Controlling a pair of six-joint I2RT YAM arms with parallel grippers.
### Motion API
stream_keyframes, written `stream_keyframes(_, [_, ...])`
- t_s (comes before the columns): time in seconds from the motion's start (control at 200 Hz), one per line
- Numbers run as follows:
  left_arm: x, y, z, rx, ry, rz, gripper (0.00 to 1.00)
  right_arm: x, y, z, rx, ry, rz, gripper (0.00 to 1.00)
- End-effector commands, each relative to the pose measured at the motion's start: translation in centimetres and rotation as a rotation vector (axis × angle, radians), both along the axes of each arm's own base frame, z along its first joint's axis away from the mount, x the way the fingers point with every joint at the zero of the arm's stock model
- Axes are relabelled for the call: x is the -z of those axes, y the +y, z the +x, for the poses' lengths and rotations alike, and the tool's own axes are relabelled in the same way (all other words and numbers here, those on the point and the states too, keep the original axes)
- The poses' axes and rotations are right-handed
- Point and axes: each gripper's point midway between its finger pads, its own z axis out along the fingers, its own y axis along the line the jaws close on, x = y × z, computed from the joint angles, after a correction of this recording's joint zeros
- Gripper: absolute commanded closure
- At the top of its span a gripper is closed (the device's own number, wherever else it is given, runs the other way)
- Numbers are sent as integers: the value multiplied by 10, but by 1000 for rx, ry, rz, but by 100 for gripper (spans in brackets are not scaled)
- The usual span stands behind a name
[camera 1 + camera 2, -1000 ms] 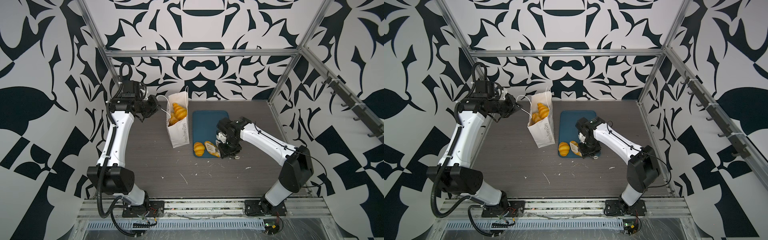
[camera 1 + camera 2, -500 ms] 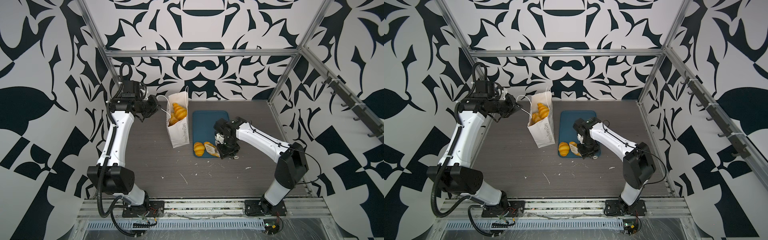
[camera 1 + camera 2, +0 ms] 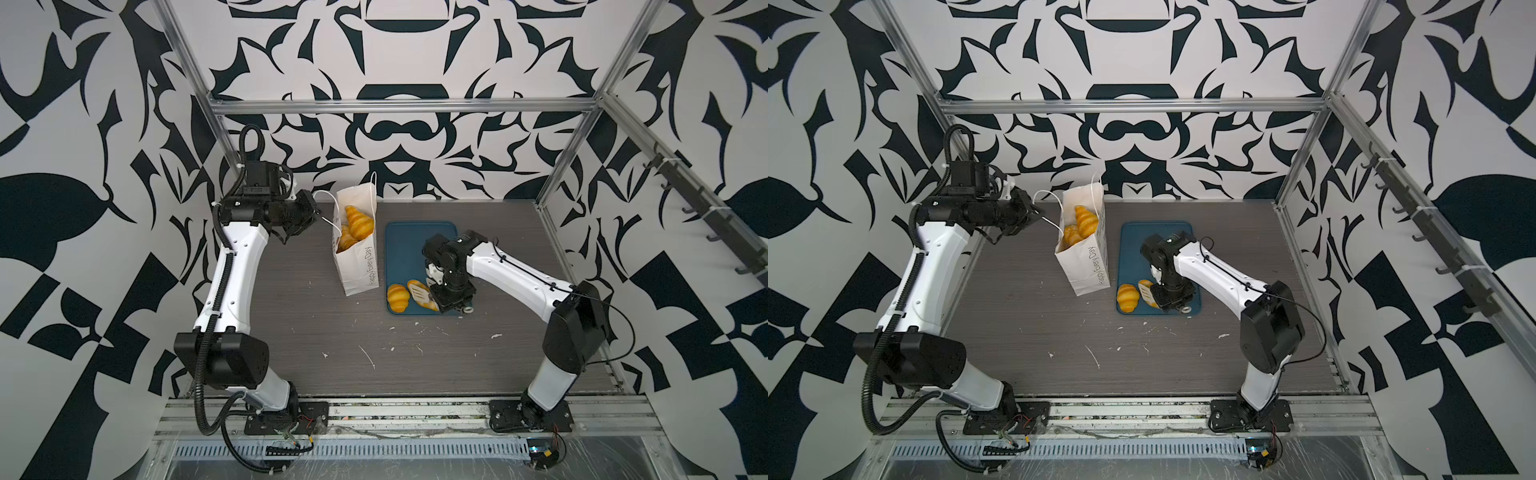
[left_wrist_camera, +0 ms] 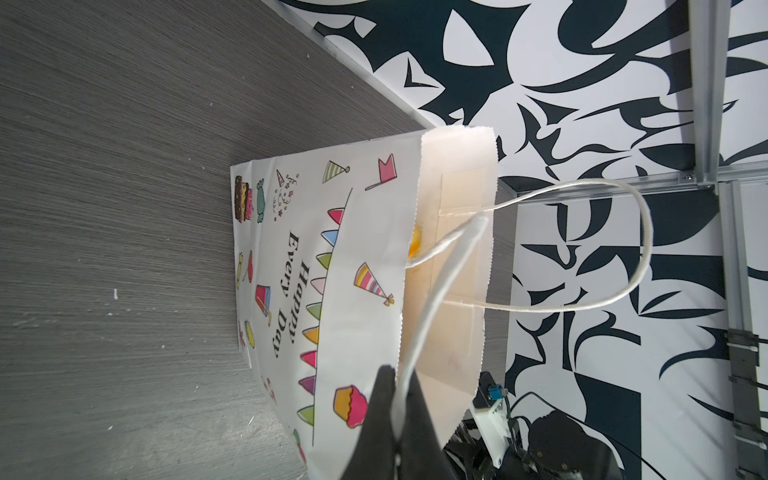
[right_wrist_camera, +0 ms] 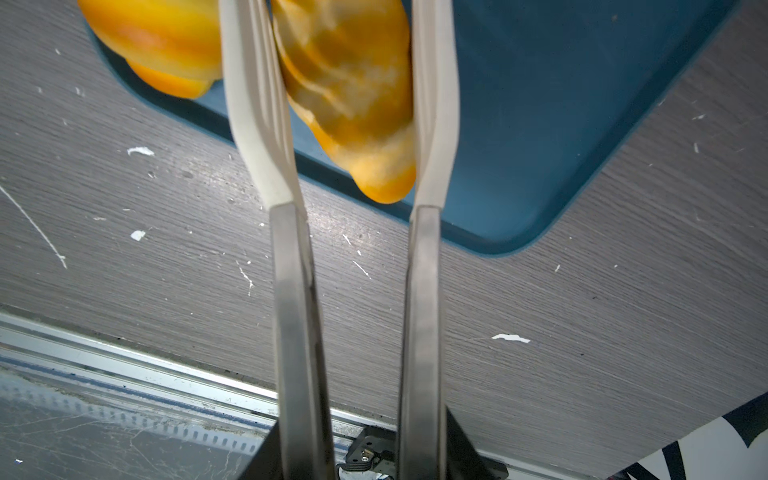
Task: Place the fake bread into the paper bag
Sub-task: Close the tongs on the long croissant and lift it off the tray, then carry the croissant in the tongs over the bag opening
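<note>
My left fingers clamp the cord handle so the paper bag gapes. My right hand's tongs seemingly pinch a croissant on the blue tray for lifting; other bread already bagged.

A robotics lab cell: aluminium frame around a grey worktop, patterned wall panels, arm bases bolted to a front rail.

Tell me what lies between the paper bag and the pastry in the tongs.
One loose croissant on the blue tray, with the paper bag on one side and the pastry in the tongs on the other. Both top views show it.
</note>
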Motion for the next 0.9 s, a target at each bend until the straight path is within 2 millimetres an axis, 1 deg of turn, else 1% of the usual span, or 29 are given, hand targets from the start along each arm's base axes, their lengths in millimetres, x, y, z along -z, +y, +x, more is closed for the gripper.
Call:
stream_keyframes(0.0, [-2, 1, -2, 0, 4, -7, 100, -26, 5, 13, 0, -96, 39, 60])
stream_keyframes(0.15, [-4, 0, -1, 0, 2, -7, 100, -41, 9, 23, 16, -161, 70, 60])
stream_keyframes(0.325, [-6, 0, 0, -1, -3, -8, 100, -65, 14, 36, 49, -237, 134, 61])
stream_keyframes(0.585, [-8, 1, 0, -2, -4, -7, 100, -107, 19, 55, 100, -349, 234, 61])
stream_keyframes(0.895, [-10, 1, -2, 0, -6, -6, 100, -158, 30, 70, 148, -449, 371, 61])
